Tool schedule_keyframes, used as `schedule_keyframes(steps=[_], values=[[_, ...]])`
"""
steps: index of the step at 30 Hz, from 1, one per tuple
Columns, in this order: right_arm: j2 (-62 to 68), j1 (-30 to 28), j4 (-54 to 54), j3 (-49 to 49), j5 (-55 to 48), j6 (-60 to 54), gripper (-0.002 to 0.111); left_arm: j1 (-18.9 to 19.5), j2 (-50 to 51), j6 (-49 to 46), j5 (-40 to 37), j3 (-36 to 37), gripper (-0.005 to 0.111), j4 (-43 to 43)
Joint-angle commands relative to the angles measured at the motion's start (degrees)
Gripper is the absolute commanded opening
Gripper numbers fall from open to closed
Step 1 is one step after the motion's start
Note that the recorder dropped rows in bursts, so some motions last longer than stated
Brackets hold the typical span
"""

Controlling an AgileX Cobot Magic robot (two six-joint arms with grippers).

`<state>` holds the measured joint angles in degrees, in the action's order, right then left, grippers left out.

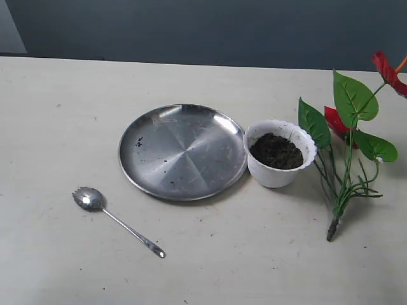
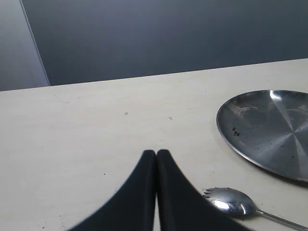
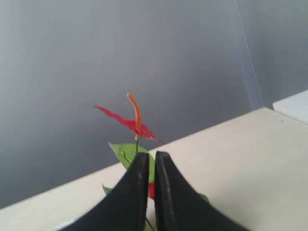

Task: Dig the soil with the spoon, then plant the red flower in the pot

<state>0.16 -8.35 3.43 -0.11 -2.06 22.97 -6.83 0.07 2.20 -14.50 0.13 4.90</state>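
Note:
The spoon [image 1: 118, 223] lies on the table at the front left, its bowl toward the back left. The white scalloped pot [image 1: 272, 175] stands in the middle right and holds dark soil [image 1: 276, 150]. To its right the red flower [image 1: 351, 99] lies on the table, stems pointing forward. Neither gripper shows in the exterior view. In the left wrist view my left gripper [image 2: 156, 153] is shut and empty, with the spoon [image 2: 232, 201] just beside it. My right gripper [image 3: 150, 154] is shut on nothing, and the red flower [image 3: 131, 123] lies beyond its tips.
A round steel plate [image 1: 183, 151] with a few soil crumbs sits between spoon and pot, touching the pot's side; its rim [image 2: 226, 139] shows in the left wrist view. A dark wall runs behind the table's far edge.

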Motion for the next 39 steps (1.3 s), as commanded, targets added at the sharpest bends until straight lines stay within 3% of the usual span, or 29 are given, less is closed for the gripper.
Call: schedule_keyframes(steps=[1,5,8,15,24,35,39], values=[[-0.16,-0.23,-7.81,0.11,10.76,1.94,0.006,-0.34,-0.07,0.24,0.78,-0.13,0.001,-0.09],[-0.16,-0.23,-21.35,0.11,20.30,11.43,0.006,-0.34,-0.07,0.24,0.78,-0.13,0.001,-0.09],[-0.16,-0.23,-26.49,0.11,21.59,17.03,0.006,-0.34,-0.07,0.24,0.78,-0.13,0.001,-0.09],[-0.16,-0.23,-26.42,0.11,21.96,17.16,0.006,-0.34,-0.07,0.24,0.78,-0.13,0.001,-0.09],[-0.16,-0.23,-27.15,0.11,35.61,21.01,0.006,-0.34,-0.07,0.24,0.78,-0.13,0.001,-0.09],[-0.16,-0.23,-27.15,0.11,37.75,20.62,0.006,-0.34,-0.07,0.24,0.78,-0.13,0.001,-0.09],[-0.16,-0.23,-30.31,0.11,43.27,21.05,0.006,-0.34,-0.07,0.24,0.78,-0.13,0.001,-0.09]])
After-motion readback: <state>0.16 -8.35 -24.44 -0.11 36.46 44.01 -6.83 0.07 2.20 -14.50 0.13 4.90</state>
